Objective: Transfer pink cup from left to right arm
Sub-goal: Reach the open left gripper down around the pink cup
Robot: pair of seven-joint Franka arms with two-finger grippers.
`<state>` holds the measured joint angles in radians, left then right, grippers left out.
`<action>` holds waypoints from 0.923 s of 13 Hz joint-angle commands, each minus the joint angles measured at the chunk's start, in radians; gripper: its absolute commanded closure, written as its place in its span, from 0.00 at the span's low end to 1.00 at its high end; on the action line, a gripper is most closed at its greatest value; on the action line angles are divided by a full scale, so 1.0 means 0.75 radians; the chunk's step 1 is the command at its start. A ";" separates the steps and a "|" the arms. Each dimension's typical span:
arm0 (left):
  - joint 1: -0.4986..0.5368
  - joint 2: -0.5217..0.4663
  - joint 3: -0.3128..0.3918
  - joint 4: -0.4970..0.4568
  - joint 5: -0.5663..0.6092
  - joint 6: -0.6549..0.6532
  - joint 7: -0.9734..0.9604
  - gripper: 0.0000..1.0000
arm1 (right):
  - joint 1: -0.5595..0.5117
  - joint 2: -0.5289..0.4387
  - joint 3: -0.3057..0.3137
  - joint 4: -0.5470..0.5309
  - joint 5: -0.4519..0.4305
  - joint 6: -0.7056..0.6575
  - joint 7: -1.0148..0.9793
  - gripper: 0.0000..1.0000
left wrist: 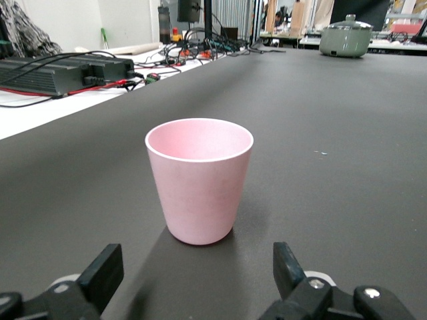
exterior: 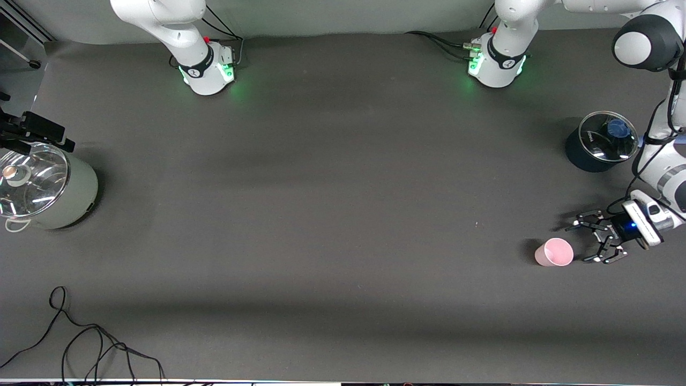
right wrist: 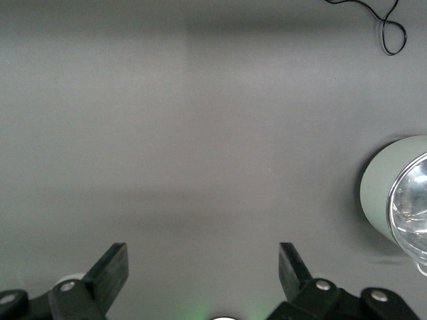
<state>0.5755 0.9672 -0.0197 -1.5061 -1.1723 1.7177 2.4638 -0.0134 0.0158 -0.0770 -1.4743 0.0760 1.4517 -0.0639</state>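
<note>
The pink cup (exterior: 554, 252) stands upright on the dark table at the left arm's end, rim up and empty. In the left wrist view the pink cup (left wrist: 199, 177) stands just ahead of the fingers, apart from them. My left gripper (exterior: 583, 240) is low at the table beside the cup, open and empty; it also shows in its own view (left wrist: 198, 267). My right gripper (right wrist: 203, 263) is open and empty, up over bare table beside the grey-green pot. It is at the left edge of the front view.
A grey-green pot with a glass lid (exterior: 45, 185) stands at the right arm's end and shows in the right wrist view (right wrist: 393, 193). A dark blue pot with a glass lid (exterior: 600, 142) stands farther from the front camera than the cup. A black cable (exterior: 80, 343) lies near the front edge.
</note>
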 commanded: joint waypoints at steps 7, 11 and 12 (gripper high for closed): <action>0.018 0.097 -0.098 0.053 -0.079 0.025 0.088 0.00 | 0.001 0.020 -0.002 0.041 0.015 -0.023 -0.001 0.00; -0.023 0.113 -0.111 0.047 -0.100 0.088 0.092 0.00 | 0.003 0.020 -0.002 0.041 0.015 -0.023 -0.001 0.00; -0.035 0.114 -0.113 0.047 -0.102 0.094 0.094 0.00 | 0.003 0.020 -0.002 0.041 0.015 -0.023 -0.001 0.00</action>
<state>0.5691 1.0394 -0.1065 -1.4833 -1.2251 1.7727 2.5105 -0.0125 0.0159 -0.0770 -1.4743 0.0760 1.4517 -0.0639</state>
